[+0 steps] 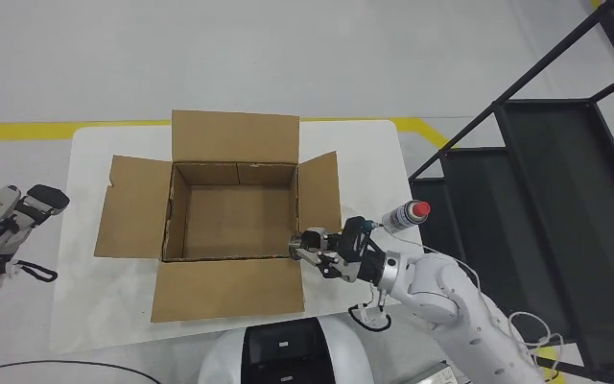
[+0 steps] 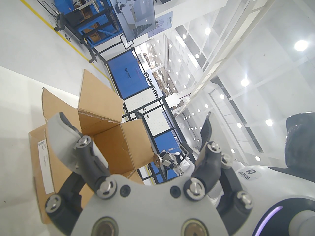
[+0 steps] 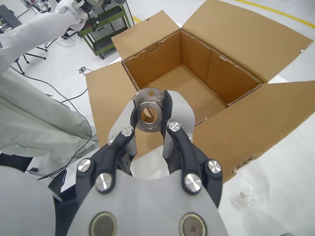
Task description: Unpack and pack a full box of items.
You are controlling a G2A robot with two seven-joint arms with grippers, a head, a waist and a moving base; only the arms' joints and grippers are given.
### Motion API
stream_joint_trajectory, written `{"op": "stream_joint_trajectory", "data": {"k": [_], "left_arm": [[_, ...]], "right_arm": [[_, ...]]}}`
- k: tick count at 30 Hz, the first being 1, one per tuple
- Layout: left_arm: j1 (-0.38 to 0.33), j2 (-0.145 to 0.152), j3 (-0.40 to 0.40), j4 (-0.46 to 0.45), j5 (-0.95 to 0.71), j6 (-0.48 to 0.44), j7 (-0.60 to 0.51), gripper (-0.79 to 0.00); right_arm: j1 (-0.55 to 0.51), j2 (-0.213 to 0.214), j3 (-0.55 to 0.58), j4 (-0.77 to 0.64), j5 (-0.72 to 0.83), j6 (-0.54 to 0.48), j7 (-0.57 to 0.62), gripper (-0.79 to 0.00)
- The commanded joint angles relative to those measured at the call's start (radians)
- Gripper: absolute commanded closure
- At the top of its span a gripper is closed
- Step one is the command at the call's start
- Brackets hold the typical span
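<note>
While the box (image 1: 235,134) sits mid-table w/ all four flaps folded out, the R gripper (image 3: 150,110) is at the box's 5 o'clock corner, right by the rim of the opening. Its fingers (image 3: 169,104) are clamped on a metal ring (image 3: 149,116), one pad each side. The ring is a flat round flange w/ a raised collar and a hole through the middle. It's held on edge, bore facing the wrist cam, approx level w/ the box rim; can't tell if it touches the cardboard. What shows of the box inside is bare brown floor and walls.

L gripper (image 2: 131,121) is well apart from the box, out at 9 o'clock past the table (image 1: 96,317) edge, fingers spread wide, nothing between them.

At 3 o'clock from the box, near the table's edge, is a spray can (image 1: 405,216) w/ red cap; can't tell if it's upright or lying. A crumpled clear plastic bag (image 3: 248,197) lies on the table near the R arm, just beside the right flap.
</note>
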Motion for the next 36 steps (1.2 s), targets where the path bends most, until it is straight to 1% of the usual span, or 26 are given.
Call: {"op": "stream_joint_trajectory", "data": {"k": [1, 5, 10, 14, 18, 19, 20, 24, 30, 33, 36], "left_arm": [[0.0, 0.0, 0.0, 0.0, 0.0, 0.0, 0.0, -0.785], [0.0, 0.0, 0.0, 0.0, 0.0, 0.0, 0.0, -0.785], [0.0, 0.0, 0.0, 0.0, 0.0, 0.0, 0.0, -0.785], [0.0, 0.0, 0.0, 0.0, 0.0, 0.0, 0.0, -0.785], [0.0, 0.0, 0.0, 0.0, 0.0, 0.0, 0.0, -0.785], [0.0, 0.0, 0.0, 0.0, 0.0, 0.0, 0.0, -0.785], [0.0, 0.0, 0.0, 0.0, 0.0, 0.0, 0.0, -0.785], [0.0, 0.0, 0.0, 0.0, 0.0, 0.0, 0.0, -0.785], [0.0, 0.0, 0.0, 0.0, 0.0, 0.0, 0.0, -0.785], [0.0, 0.0, 0.0, 0.0, 0.0, 0.0, 0.0, -0.785], [0.0, 0.0, 0.0, 0.0, 0.0, 0.0, 0.0, -0.785]], "right_arm": [[0.035, -0.007, -0.036, 0.018, -0.004, 0.035, 0.001, 0.0], [0.093, -0.022, -0.1, 0.061, -0.008, 0.119, 0.004, 0.0], [0.166, -0.037, -0.175, 0.118, -0.045, 0.199, 0.121, 0.0], [0.233, -0.049, -0.227, 0.152, -0.102, 0.244, 0.183, 0.0], [0.281, -0.062, -0.273, 0.165, -0.145, 0.273, 0.195, 0.0], [0.288, -0.064, -0.281, 0.166, -0.157, 0.281, 0.202, -0.123], [0.295, -0.066, -0.289, 0.167, -0.168, 0.289, 0.21, -0.785], [0.319, -0.076, -0.32, 0.169, -0.181, 0.3, 0.219, -0.785], [0.339, -0.087, -0.335, 0.173, -0.154, 0.281, 0.164, -0.785], [0.331, -0.087, -0.324, 0.16, -0.111, 0.226, 0.097, -0.785], [0.294, -0.073, -0.282, 0.125, -0.129, 0.136, 0.055, -0.785]]}}
